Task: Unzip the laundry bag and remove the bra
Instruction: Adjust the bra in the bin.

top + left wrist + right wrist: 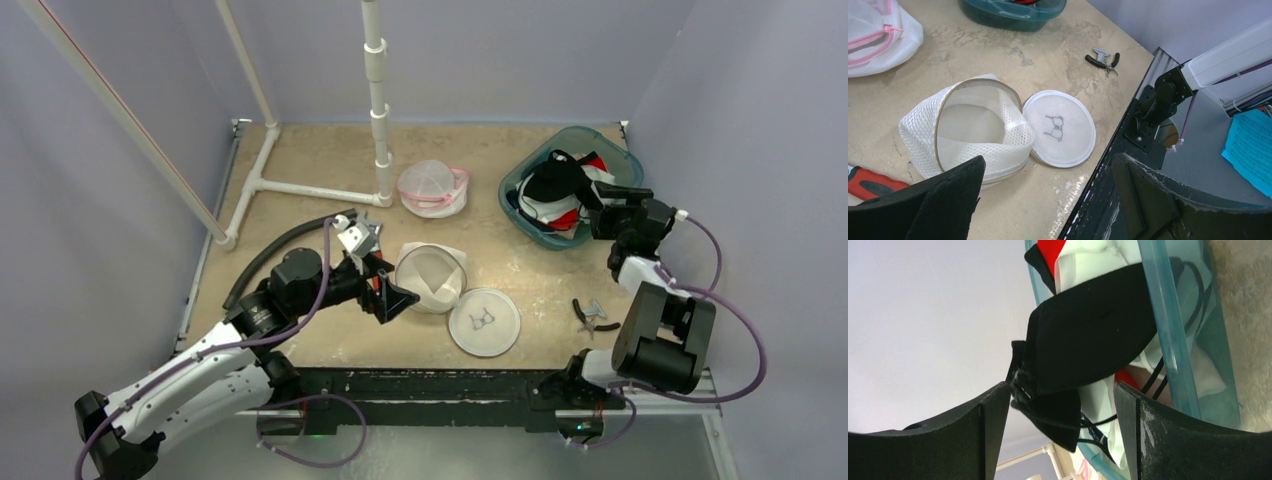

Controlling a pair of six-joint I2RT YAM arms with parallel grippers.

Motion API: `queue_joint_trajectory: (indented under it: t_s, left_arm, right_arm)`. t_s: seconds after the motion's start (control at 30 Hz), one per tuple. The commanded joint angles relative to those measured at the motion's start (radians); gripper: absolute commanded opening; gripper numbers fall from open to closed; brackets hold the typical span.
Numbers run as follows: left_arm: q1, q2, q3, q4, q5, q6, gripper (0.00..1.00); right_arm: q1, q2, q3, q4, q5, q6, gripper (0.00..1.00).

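The white mesh laundry bag (430, 276) lies on its side near the centre of the worktop (300, 165), mouth open. Its round mesh lid (484, 322) lies flat at the bag's 4 o'clock, touching its edge. The left pincer (388, 290) sits just beside the bag at its 9 o'clock, jaws spread and holding nothing. The black bra (552, 183) rests on top of the clothes in the teal bin (520, 215) at the worktop's 2 o'clock. The right pincer (600, 208) is at the bin's near rim, jaws spread wide, with the bra's edge between them but not clamped. A second, pink-zipped bag (432, 188) lies at 12 o'clock from the white one. Pliers (592, 315) lie at the lid's 3 o'clock.
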State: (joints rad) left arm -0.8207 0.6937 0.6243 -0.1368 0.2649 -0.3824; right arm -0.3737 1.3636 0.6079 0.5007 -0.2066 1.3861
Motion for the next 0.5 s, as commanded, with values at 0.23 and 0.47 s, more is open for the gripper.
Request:
queue_joint_trajectory:
  t_s: [0.23, 0.47]
  left_arm:
    - [-0.006, 0.052, 0.040, 0.035, -0.020, 0.013, 0.97]
    - [-0.005, 0.078, 0.041, 0.046, -0.026, 0.011, 0.97]
  right_arm:
    - [-0.020, 0.142, 0.108, 0.085, -0.009, -0.005, 0.63]
    - [-0.020, 0.223, 0.145, 0.113, -0.057, -0.021, 0.45]
